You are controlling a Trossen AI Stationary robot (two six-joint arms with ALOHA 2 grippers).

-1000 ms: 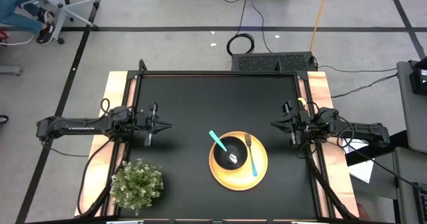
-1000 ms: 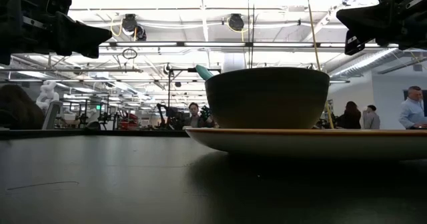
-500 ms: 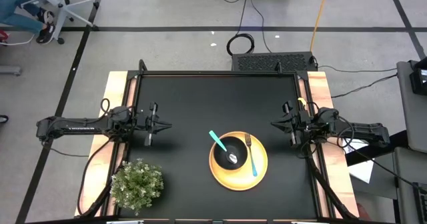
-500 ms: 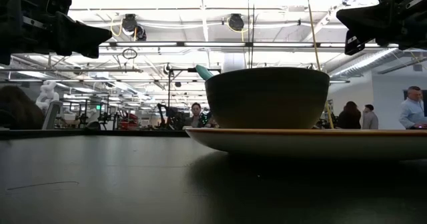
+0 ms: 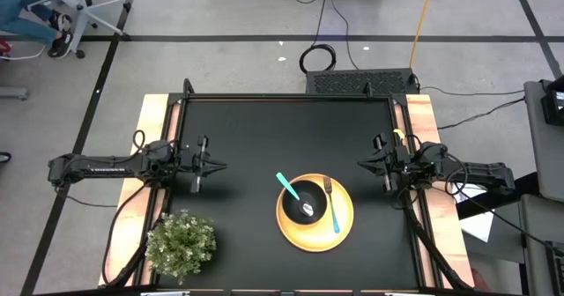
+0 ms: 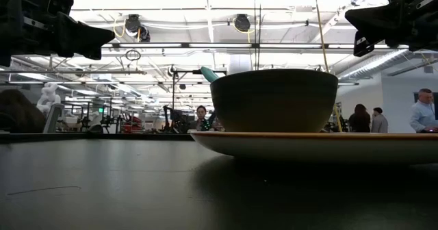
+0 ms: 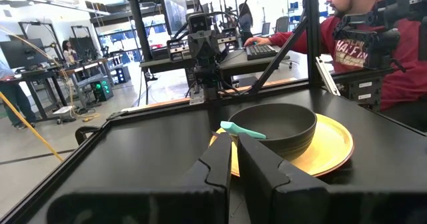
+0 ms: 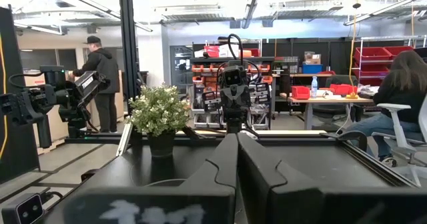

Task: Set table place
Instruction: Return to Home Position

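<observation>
At the lower right of centre in the overhead frame, on the black surface (image 5: 264, 129), sits the yellow plate (image 5: 344, 232). The black bowl (image 5: 302, 196) stands on the plate's left part. The spoon (image 5: 287, 187) lies in the bowl, its metal end down inside and its teal handle sticking out over the rim toward the upper left. The fork (image 5: 331, 206) lies flat on the plate just right of the bowl, tines toward the top of the frame and teal handle toward the bottom.

The 2 arms are drawn back to opposite sides, both well apart from the place setting. The left tool (image 5: 214, 166) hangs at the middle left of the overhead frame, pointing inward. Its own camera shows its fingers (image 7: 217, 165) pressed almost together with nothing between them, and beyond them the bowl (image 7: 280, 123), the spoon's handle (image 7: 243, 130) and the plate (image 7: 335, 144). The right tool (image 5: 363, 163) hangs at the middle right, facing the left one. Its fingers (image 8: 267, 179) are pressed together and hold nothing.

A green potted plant (image 5: 181, 241) stands at the lower left corner of the surface, below the left arm. From the low camera the bowl (image 6: 274, 100) rises on the plate (image 6: 315, 145) right of centre, and people stand in the room behind.
</observation>
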